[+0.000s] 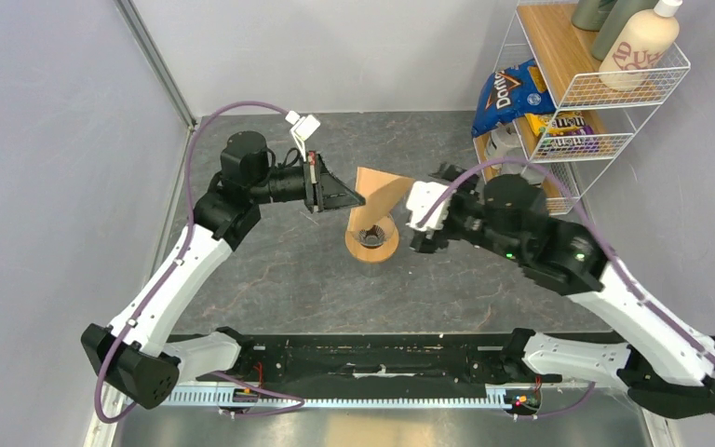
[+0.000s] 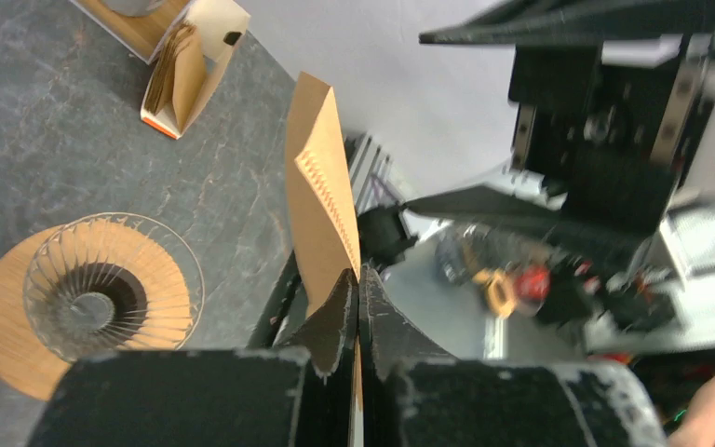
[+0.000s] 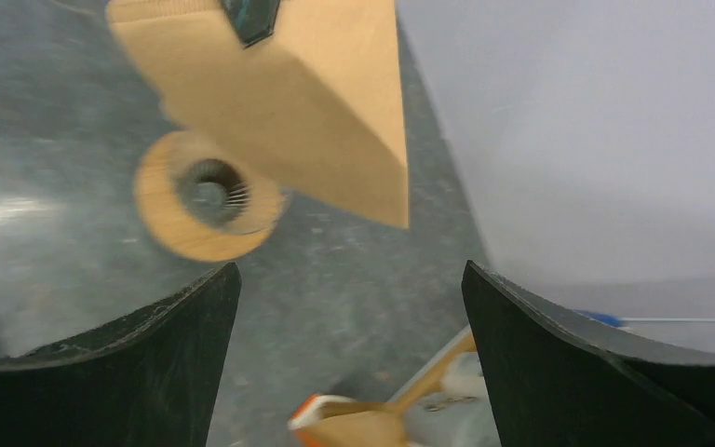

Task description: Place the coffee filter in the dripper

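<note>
Tan-brown paper, the coffee filter (image 2: pixel 321 200), stands edge-on between the fingers of the left gripper (image 2: pixel 358 284). They are pressed together on its lower corner, and the rest of the sheet rises free above the fingertips. In the top view this gripper reaches in from the left and the filter fans out to its right, held in the air over the far side of the dripper (image 1: pixel 370 238). The dripper's wooden collar sits flat on the dark grey table (image 1: pixel 270 279). The sheet is clear of the glass rim. The right gripper (image 3: pixel 349 272) has its fingers spread wide with nothing between them; the filter hangs ahead of them, apart from both, with the dripper beyond it. A small open carton (image 2: pixel 186 70) holding more brown sheets stands on the table past the dripper
</note>
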`<state>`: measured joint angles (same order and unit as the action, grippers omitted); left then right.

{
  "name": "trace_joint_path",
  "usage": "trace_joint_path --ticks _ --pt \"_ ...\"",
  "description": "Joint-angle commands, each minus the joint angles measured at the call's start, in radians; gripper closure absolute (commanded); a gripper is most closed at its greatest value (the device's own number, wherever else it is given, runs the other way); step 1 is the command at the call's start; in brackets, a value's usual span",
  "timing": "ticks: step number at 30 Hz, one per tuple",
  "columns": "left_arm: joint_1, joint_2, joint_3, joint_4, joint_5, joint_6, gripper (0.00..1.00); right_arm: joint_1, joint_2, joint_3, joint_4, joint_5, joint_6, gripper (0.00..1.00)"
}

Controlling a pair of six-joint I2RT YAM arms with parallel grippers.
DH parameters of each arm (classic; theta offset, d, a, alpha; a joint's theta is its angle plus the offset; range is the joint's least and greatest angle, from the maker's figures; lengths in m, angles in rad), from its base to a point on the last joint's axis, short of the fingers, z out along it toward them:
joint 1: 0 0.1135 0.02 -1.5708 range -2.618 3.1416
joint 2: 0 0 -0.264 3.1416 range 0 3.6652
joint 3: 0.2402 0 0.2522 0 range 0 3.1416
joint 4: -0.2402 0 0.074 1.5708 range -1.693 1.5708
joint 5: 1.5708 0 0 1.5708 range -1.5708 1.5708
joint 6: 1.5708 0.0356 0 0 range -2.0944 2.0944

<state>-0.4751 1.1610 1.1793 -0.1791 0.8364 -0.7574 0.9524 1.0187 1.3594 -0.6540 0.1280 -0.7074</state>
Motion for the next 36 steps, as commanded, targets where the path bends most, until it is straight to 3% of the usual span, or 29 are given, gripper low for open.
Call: trace_joint_path --ticks 1,4,8,14,18,23,25,27,28,32,34,35,36 --pt "-0.018 -0.008 0.147 -0.373 0.213 0.685 0.98 -0.076 -0.026 0.148 -0.335 -0.325 0.319 0.04" --pt "-0.075 -0.041 0.178 -0.53 0.232 0.947 0.98 -0.106 -0.012 0.171 -0.388 -0.469 0.429 0.04" --pt "-0.201 -0.036 0.249 -0.729 0.146 1.177 0.98 -0.124 0.002 0.176 -0.372 -0.652 0.509 0.04" --pt "-0.248 -0.03 0.289 -0.746 0.128 1.204 0.98 -0.127 0.043 0.149 -0.306 -0.768 0.595 0.05" --pt "-0.286 0.008 0.326 -0.778 0.11 1.216 0.98 -0.127 0.084 0.146 -0.257 -0.798 0.623 0.13" --pt "-0.298 0.035 0.358 -0.742 0.099 1.164 0.98 -0.115 0.135 0.164 -0.238 -0.784 0.619 0.44" --pt "-0.298 0.034 0.355 -0.709 0.099 1.126 0.98 -0.112 0.148 0.17 -0.229 -0.771 0.624 0.62" --pt "-0.298 0.035 0.349 -0.675 0.083 1.067 0.98 -0.111 0.15 0.172 -0.218 -0.751 0.635 0.92" --pt "-0.295 0.031 0.343 -0.651 0.073 1.035 0.98 -0.112 0.145 0.171 -0.215 -0.731 0.637 1.0" --pt "-0.295 -0.004 0.298 -0.566 -0.022 0.962 0.97 -0.113 0.118 0.162 -0.209 -0.635 0.622 1.0" --pt "-0.291 -0.007 0.298 -0.547 -0.097 0.92 0.69 -0.121 0.103 0.149 -0.183 -0.635 0.645 1.0" --pt "-0.282 -0.007 0.31 -0.566 -0.111 0.927 0.43 -0.126 0.094 0.143 -0.167 -0.641 0.655 1.0" --pt "-0.268 -0.011 0.324 -0.577 -0.124 0.919 0.24 -0.133 0.081 0.137 -0.149 -0.638 0.661 1.0"
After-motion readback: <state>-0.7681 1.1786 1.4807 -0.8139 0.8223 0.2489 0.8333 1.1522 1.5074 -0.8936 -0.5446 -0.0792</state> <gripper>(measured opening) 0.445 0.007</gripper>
